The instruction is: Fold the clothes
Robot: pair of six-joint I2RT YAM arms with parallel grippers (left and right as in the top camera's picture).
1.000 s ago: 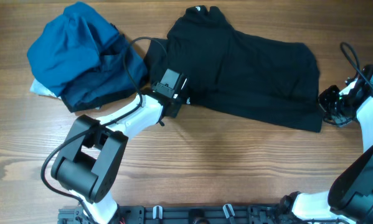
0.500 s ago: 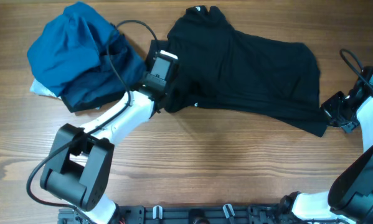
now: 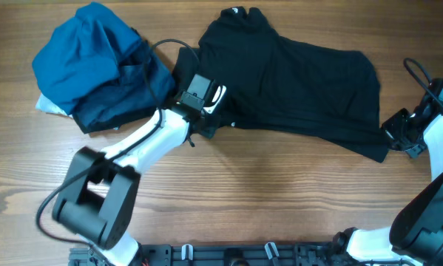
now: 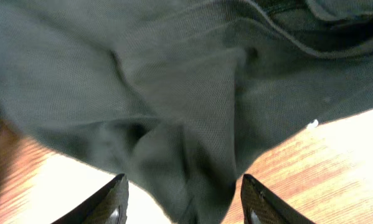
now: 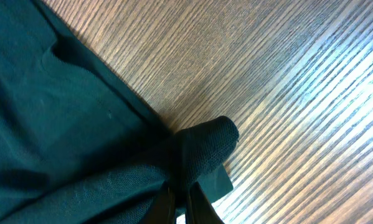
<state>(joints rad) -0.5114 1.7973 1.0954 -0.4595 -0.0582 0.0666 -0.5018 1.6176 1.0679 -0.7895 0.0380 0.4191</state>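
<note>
The black shirt [image 3: 295, 81] lies spread across the back middle of the table, its collar with a white neck tag [image 3: 234, 10] at the far edge. My left gripper [image 3: 210, 118] is open at the shirt's lower left edge; in the left wrist view [image 4: 183, 208] a fold of dark fabric [image 4: 186, 124] hangs between the spread fingers. My right gripper [image 3: 391, 140] is shut on the shirt's lower right corner; the right wrist view [image 5: 181, 208] shows a bunched corner [image 5: 198, 149] pinched between the fingers. The small white logo shows at the shirt's front edge, beside my left gripper.
A bright-blue and navy bundle of garments [image 3: 99, 63] sits at the back left, close beside the left arm. A white scrap [image 3: 47, 107] pokes out under it. Bare wood table [image 3: 280, 199] lies in front of the shirt.
My left gripper moved up toward the shirt's shoulder, then came back down to the lower left edge. The shirt's right corner was pulled slightly outward by the right gripper.
</note>
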